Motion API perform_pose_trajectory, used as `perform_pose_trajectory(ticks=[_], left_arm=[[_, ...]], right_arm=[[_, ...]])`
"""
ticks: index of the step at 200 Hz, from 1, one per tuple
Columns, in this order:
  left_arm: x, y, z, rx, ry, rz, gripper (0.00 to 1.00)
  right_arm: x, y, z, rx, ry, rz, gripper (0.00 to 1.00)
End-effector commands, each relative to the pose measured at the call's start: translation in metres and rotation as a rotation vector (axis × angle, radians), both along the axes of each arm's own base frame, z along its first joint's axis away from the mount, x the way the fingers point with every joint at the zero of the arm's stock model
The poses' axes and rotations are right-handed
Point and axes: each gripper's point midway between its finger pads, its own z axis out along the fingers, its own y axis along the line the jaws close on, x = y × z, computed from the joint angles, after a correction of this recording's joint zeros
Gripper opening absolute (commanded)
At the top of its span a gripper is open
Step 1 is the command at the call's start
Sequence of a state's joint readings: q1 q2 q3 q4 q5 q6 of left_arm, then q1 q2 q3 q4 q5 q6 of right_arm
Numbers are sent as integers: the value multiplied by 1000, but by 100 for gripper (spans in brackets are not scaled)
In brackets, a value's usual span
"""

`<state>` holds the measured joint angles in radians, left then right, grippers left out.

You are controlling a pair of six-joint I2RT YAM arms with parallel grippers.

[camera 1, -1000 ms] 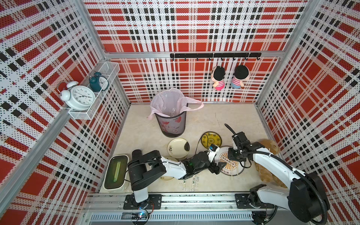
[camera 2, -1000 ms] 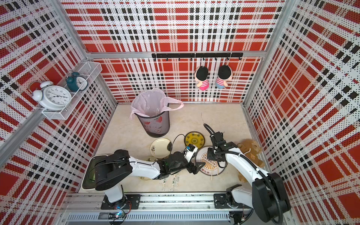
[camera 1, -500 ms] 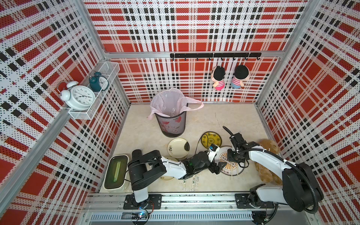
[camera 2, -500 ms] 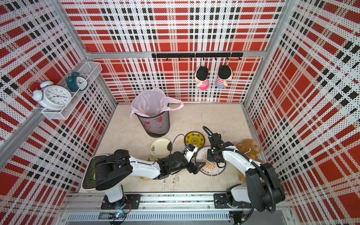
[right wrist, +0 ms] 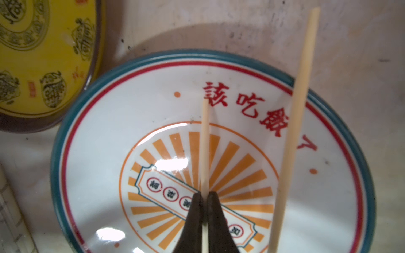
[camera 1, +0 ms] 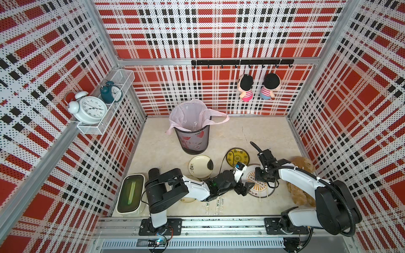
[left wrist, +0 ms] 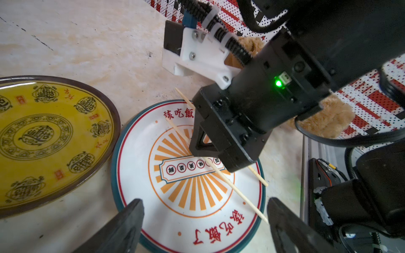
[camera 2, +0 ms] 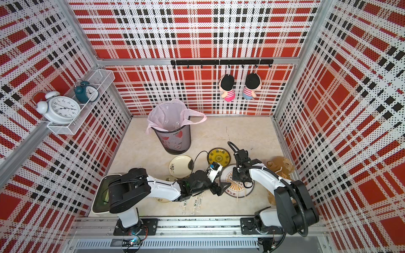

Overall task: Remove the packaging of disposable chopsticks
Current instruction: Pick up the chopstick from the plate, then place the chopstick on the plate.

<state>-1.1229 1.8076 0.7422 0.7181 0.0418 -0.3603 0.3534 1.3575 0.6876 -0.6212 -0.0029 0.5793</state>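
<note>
Nearest the front rail, two sleeves [camera 1: 220, 203] lie side by side on the desk [camera 1: 241, 210], in front and to the left of the sunburst plate [camera 1: 252, 168], with their logos showing. Their far ends run under the left arm [camera 1: 197, 189], which also covers part of a small pale dish [camera 1: 187, 199]. Further left of the plate stands a white box [camera 1: 131, 192] with a green lid.

The left fingers [left wrist: 127, 223] are spread wide and empty. They hang over the plate's near-left rim and touch nothing.

Two bare sticks lie across the plate. The right fingers [right wrist: 195, 214] are pinched tight on one chopstick [right wrist: 205, 142] near the plate's centre. The second chopstick [right wrist: 293, 131] lies loose just beside it, crosses the rim and ends over the desk. In the left wrist view the right gripper's black body hides the middle of both sticks. In both top views a stick end pokes past the plate's near rim.

A teddy [camera 1: 303, 164] sits just right of the plate, partly under the right arm [camera 1: 295, 177]. Just beyond the plate, slightly left, is a yellow plate [camera 1: 237, 156], with a narrow gap between the rims. A cream plate [camera 1: 200, 166] lies further left. Well beyond the plate stands a bin [camera 1: 192, 142] with a pink liner. On the back wall two dolls [camera 1: 245, 87] hang from a hook rail, and clocks [camera 1: 92, 109] sit on a wire shelf on the left wall.
</note>
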Motion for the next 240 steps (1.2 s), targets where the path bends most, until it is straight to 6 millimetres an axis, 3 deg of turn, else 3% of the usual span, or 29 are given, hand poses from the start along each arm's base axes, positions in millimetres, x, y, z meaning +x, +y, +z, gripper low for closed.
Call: perform_pose_trajectory(ticks=[1,31,61,87,140,185,240], left_arm=[[4,-3,4,-23,-4,-1,91],[2,-3,4,-36,21,1,91],[-4,1,15,-32,-17,43,91],[-10,-1,21,-45,-20,19,91],[-11,-3,17,-39,-16,12,91],[-12,0,18,-39,-19,8,91],[-11,-1,15,-40,-15,1,91]], right_arm=[[6,7,10,36,-48,5,4],[6,-1,32,13,-100,-4,2],[3,-23,51,-45,-130,-46,3],[9,-32,51,-30,-128,-76,2],[14,-72,49,-149,-117,-170,3],[13,-75,35,-189,-56,-154,4],[22,-68,38,-183,-90,-89,4]])
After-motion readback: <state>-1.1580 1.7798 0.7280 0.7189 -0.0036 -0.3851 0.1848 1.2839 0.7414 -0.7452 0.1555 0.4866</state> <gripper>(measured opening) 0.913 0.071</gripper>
